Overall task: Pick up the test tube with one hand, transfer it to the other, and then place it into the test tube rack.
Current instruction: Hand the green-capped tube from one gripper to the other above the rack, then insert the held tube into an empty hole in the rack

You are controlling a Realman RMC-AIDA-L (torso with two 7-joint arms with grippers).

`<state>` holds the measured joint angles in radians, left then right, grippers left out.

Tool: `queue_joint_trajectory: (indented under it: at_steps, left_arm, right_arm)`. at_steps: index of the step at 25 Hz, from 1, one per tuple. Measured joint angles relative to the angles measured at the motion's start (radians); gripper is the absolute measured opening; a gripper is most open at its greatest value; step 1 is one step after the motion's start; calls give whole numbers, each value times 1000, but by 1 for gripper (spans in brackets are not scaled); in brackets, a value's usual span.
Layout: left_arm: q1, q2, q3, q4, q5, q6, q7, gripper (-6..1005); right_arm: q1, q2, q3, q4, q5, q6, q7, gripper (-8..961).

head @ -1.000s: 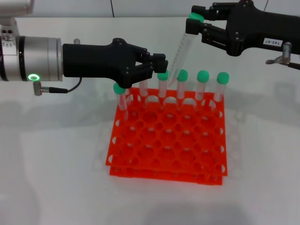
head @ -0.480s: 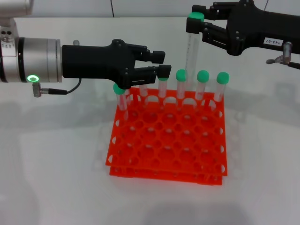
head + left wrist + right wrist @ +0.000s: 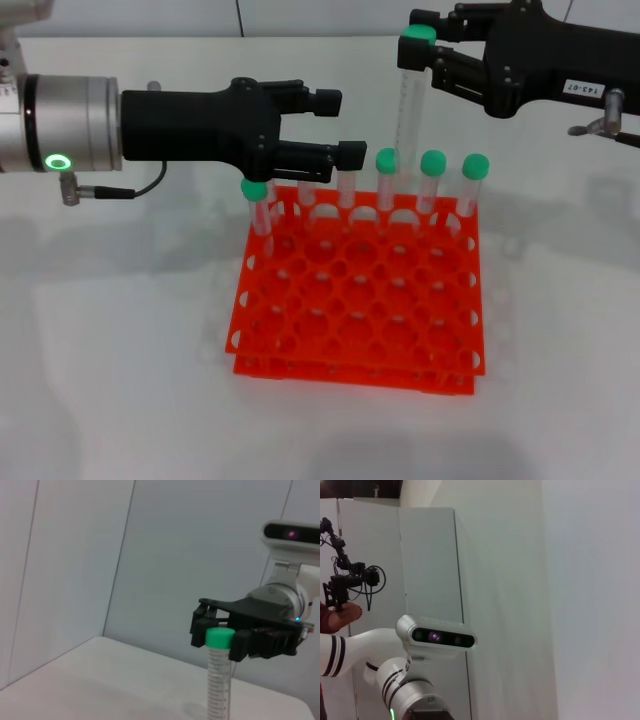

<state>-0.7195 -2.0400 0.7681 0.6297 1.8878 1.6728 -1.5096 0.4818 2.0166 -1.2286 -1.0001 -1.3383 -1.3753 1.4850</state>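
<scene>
Overhead, the right gripper [image 3: 428,62] pinches the test tube [image 3: 408,100] by its green cap, holding it upright above the back row of the test tube rack [image 3: 358,300]. Six more green-capped tubes [image 3: 430,182] stand in that back row, though two caps are hidden. Left of the held tube, the left gripper [image 3: 335,127] hovers over the rack's back-left corner, fingers spread and empty.

White table [image 3: 120,380] carrying just one item, the orange-red test tube rack [image 3: 360,320], sat flat approx mid-table w/ its two tiers of round holes facing up & a row of green-capped tubes [image 3: 430,180] standing along its far edge
</scene>
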Motion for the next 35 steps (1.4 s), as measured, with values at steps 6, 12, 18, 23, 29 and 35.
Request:
queue_joint_trajectory:
  at_steps: [6, 12, 18, 23, 29, 35]
  left_arm:
    - [50, -7, 5, 108, -2, 17, -81, 841]
    - [94, 1, 5, 197, 10, 53, -184, 887]
    - [182, 11, -2, 342, 5, 93, -263, 886]
    - [245, 31, -13, 436, 2, 147, -317, 886]
    - [306, 68, -29, 500, 17, 218, -361, 886]
    - [397, 92, -31, 568, 45, 236, -392, 886]
  right_arm:
    - [-2, -1, 0, 0, 5, 0, -2, 274]
    - [-5, 0, -3, 0, 5, 2, -3, 274]
    - [-11, 3, -4, 2, 11, 6, -3, 274]
    - [-16, 5, -7, 3, 22, 7, -3, 274]
    - [-27, 6, -15, 14, 29, 7, -8, 274]
    - [-29, 6, -38, 58, 80, 6, -43, 274]
